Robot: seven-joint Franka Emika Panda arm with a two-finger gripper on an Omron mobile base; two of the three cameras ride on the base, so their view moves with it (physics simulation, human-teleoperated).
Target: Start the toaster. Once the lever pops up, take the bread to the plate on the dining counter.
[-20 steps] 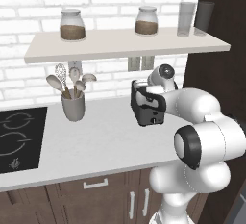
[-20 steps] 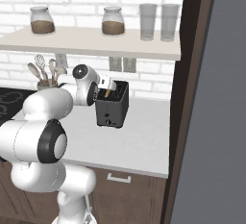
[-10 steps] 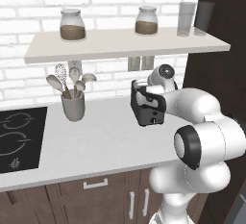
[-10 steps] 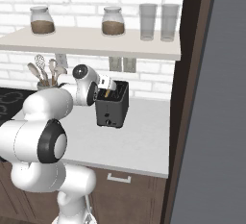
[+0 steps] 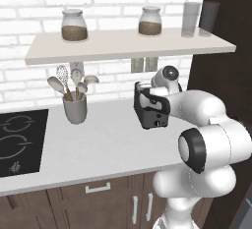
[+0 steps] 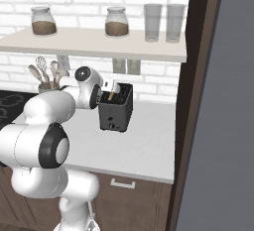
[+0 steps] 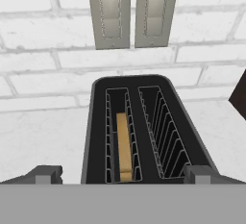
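white arm bent over black toaster, pincer wide above bread.

The toaster just below the pincer is black, with grey wire racks in its slots. The bread in one slot is golden-brown. The pincer's tips are dark grey. Beyond the toaster the wall is white brick with pale grey joints, carrying two beige switch plates. The worktop is a speckled off-white. To one side stands a grey utensil cup.
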